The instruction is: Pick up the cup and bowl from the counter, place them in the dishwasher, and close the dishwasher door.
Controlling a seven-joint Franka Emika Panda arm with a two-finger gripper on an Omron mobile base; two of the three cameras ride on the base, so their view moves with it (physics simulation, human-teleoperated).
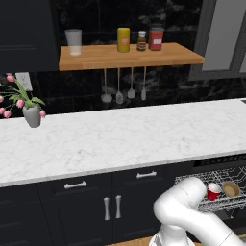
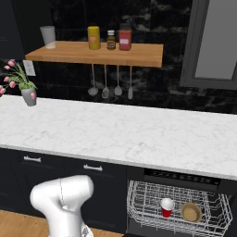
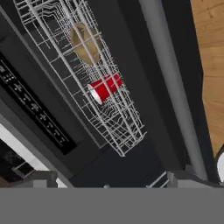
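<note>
Now | one cup [image 2: 167,207], one bowl [image 2: 190,212] in rack [image 2: 139,208] | door down | jaws: can't tell

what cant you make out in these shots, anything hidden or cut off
- Dishwasher door: the hand view shows a dark panel with a grey bar; how far down it lies is unclear.
- Bowl: rack wires cross it in the hand view.
- Cup: its base sits behind rack wires.
- Hand: open or shut cannot be told.
</note>
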